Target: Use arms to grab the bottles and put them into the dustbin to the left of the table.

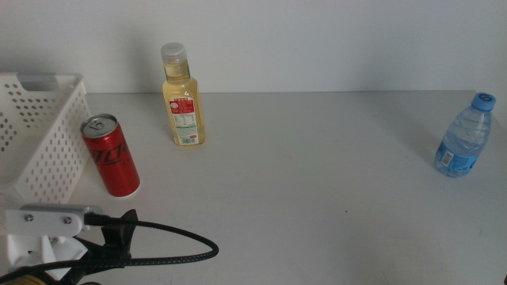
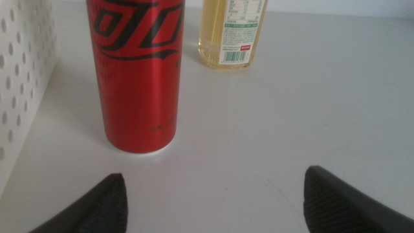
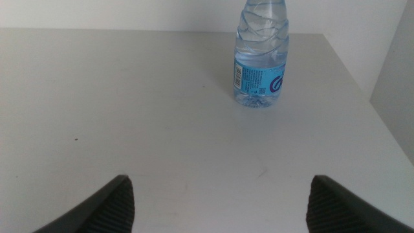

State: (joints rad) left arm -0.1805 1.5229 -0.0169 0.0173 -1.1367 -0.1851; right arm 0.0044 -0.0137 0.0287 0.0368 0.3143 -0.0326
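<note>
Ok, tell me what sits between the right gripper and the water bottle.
Nothing: bare table separates the open right gripper from the water bottle, as the right wrist view shows.

The middle view looks forward and down over the light-grey matte tabletop (image 1: 317,174) toward its far edge. The left wrist view sits low and close to the red soda can (image 2: 137,71), also seen in the middle view (image 1: 111,155). The right wrist view faces the blue-labelled clear water bottle (image 3: 261,55), likewise shared (image 1: 464,136).
</note>
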